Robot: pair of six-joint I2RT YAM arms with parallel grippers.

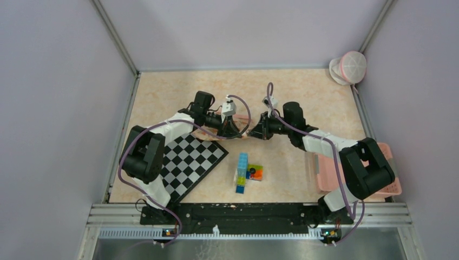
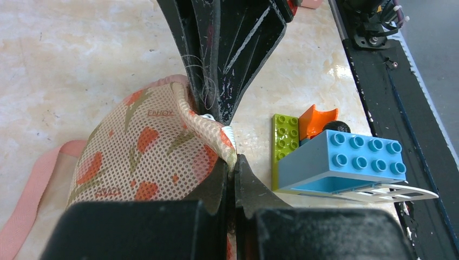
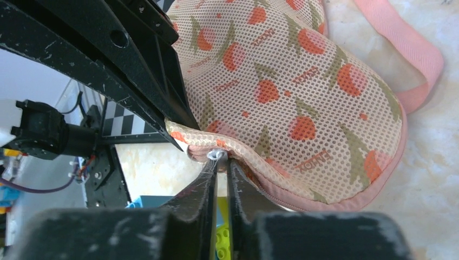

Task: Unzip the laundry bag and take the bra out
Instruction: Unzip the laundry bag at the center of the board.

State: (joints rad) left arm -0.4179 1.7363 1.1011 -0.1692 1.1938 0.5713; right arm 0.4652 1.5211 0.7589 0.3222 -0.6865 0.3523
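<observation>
Laundry bag [image 1: 241, 135], from above: on the table just past the chessboard's [image 1: 189, 162] far corner, mostly hidden under the two grippers that meet over it.
Arms, from above: left gripper [image 1: 237, 130] and right gripper [image 1: 253, 131] point at each other over the bag, tips nearly touching. Toy bricks [image 1: 246, 172] sit just right of the chessboard, apart from both grippers.
Left gripper [image 2: 234, 165], left wrist view: fingers pressed together on the laundry bag's mesh edge, a firm pinch on the fabric.
Mesh [image 2: 146, 151], left wrist view: fruit-printed and domed up, with no opening showing. A pink strap [image 2: 32, 187] trails out from under it; whether it is the bag's loop or the bra cannot be told.
Right gripper [image 2: 219, 114], left wrist view: reaches in from the opposite side, tips down at the same edge.
Zipper pull [image 3: 216, 156], right wrist view: a small silver tab on the bag's seam, right at the right gripper's tips.
Right gripper [image 3: 222, 162], right wrist view: fingers close together with a thin slit between them and the tab at their ends — whether it is truly clamped cannot be told.
Step in hand: getting hold of the zipper pull while the left gripper anchors the bag. The zipper looks not yet opened, and no bra is seen.
Next move calls for: a sure pinch on the tab, then a draw along the seam away from the left gripper's hold — fabric taut, so the slider runs instead of dragging the bag.
</observation>
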